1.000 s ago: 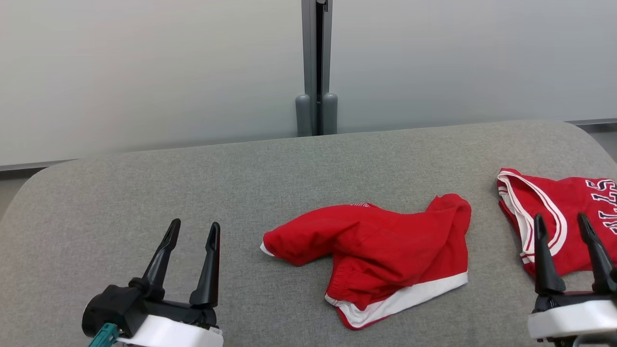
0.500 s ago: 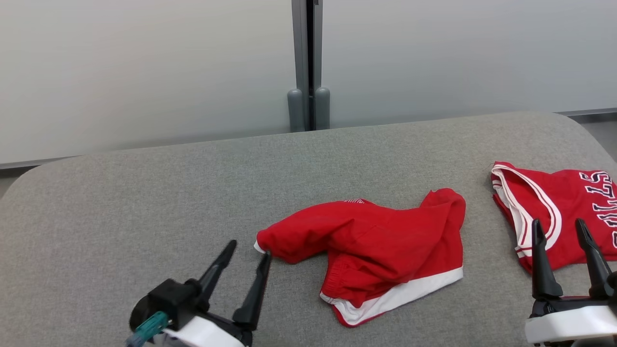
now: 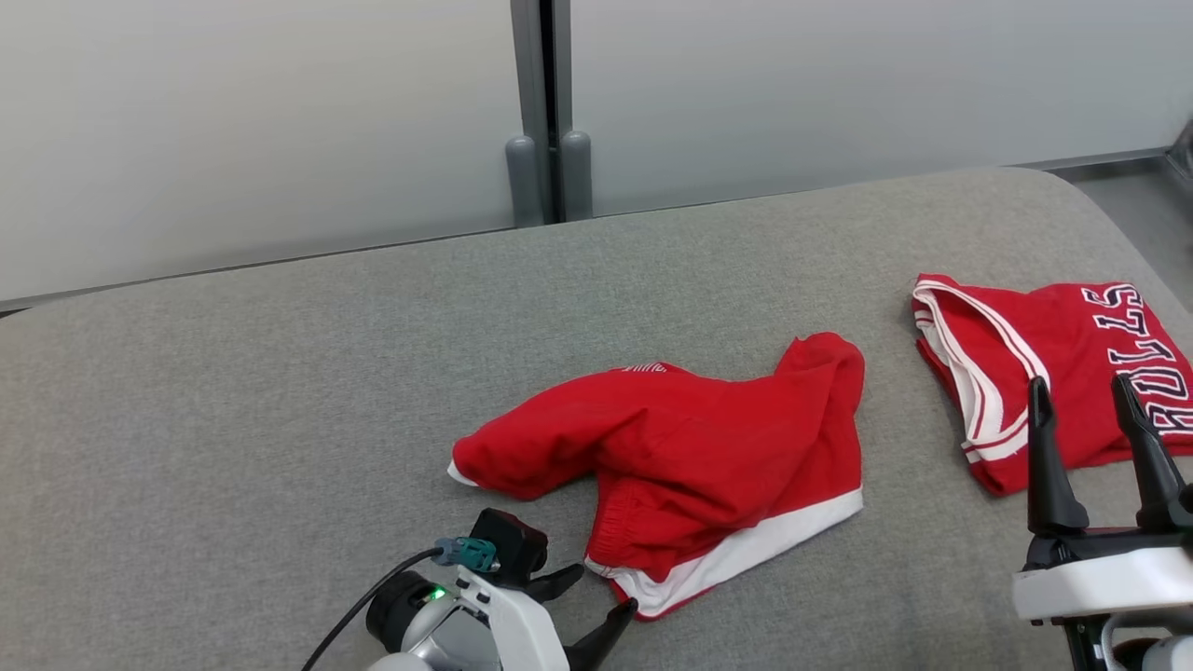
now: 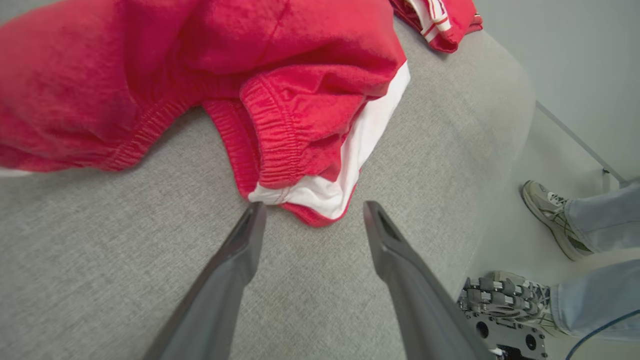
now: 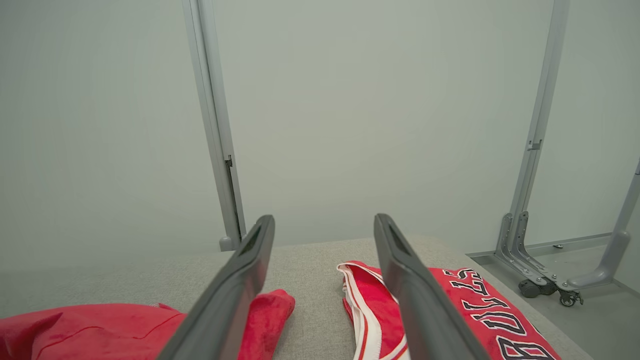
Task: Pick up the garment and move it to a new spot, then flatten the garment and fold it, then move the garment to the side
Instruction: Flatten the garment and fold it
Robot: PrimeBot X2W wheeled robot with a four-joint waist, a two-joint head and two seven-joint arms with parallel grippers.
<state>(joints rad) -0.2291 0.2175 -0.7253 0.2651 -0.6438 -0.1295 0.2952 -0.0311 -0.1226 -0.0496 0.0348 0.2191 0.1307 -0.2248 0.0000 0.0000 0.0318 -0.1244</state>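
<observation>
The garment (image 3: 708, 457) is a pair of red shorts with a white hem, lying crumpled in the middle of the grey padded table (image 3: 280, 373). My left gripper (image 3: 606, 592) is open at the table's near edge, its fingertips just short of the shorts' white-hemmed near corner. The left wrist view shows that corner and the elastic waistband of the garment (image 4: 280, 125) right ahead of the left gripper (image 4: 314, 207), with nothing between its fingers. My right gripper (image 3: 1078, 387) stands open at the lower right, holding nothing. In the right wrist view the right gripper (image 5: 324, 220) points roughly level toward the wall.
A folded red jersey (image 3: 1072, 345) with white trim and dark lettering lies at the table's right end, behind my right gripper; the jersey (image 5: 500, 310) is also in the right wrist view. A person's shoe (image 4: 550, 210) stands on the floor past the table's edge. Pale wall panels rise behind.
The head camera has shifted, so the whole picture slid. My left gripper swung right and tipped down, from open table to the shorts' near corner. The right gripper held still.
</observation>
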